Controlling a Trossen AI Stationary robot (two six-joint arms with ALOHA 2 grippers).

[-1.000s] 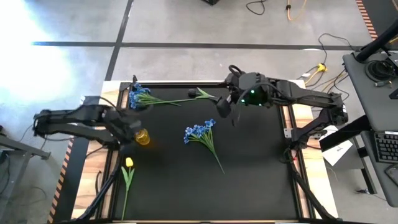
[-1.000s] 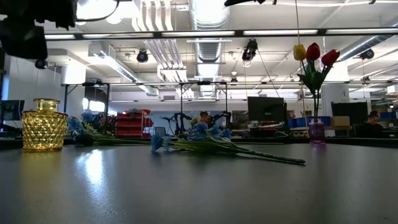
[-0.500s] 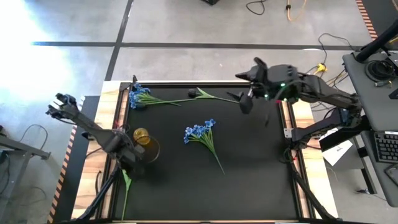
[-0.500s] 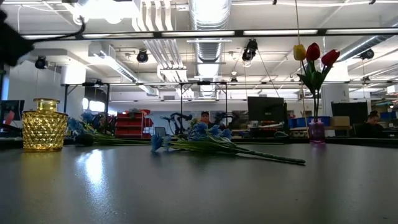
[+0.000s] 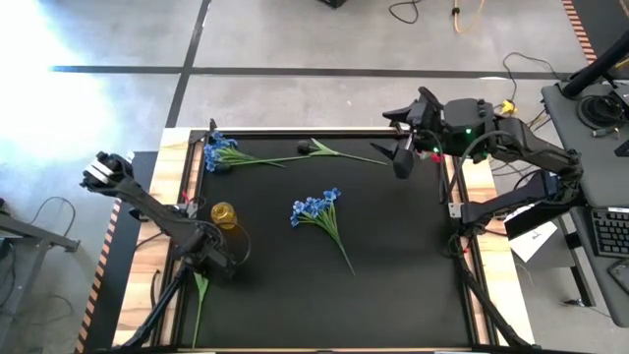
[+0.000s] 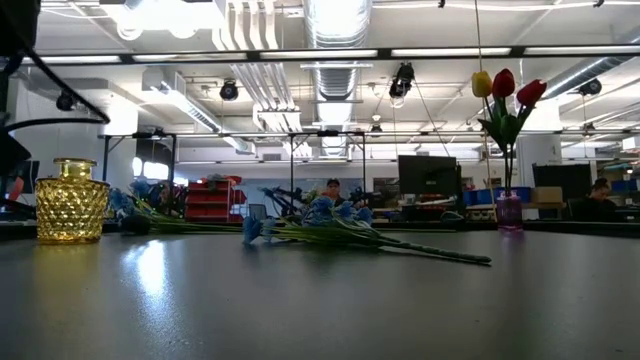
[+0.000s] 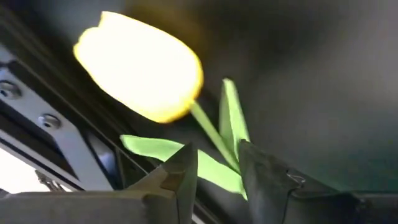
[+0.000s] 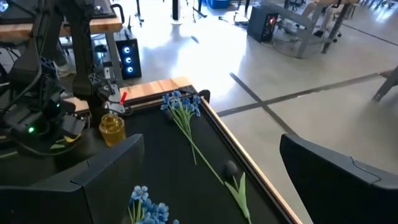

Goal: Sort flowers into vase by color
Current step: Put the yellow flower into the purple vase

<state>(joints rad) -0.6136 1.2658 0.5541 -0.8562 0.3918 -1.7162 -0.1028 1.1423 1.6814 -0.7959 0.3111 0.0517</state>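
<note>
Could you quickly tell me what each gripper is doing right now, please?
Left gripper: closing around the yellow tulip's stem; grip not settled.
Right gripper: open, empty.

A robotics laboratory or workshop was shown: exposed silver ventilation ducts [image 6: 338, 25] and strip lights were hung overhead, dark computer monitors [image 6: 428, 181] and red storage racks [image 6: 211, 198] were ranged behind the black-topped work table [image 5: 393, 256], and loose cables [image 5: 521, 108] were strewn across the grey concrete floor [image 5: 295, 39].
</note>
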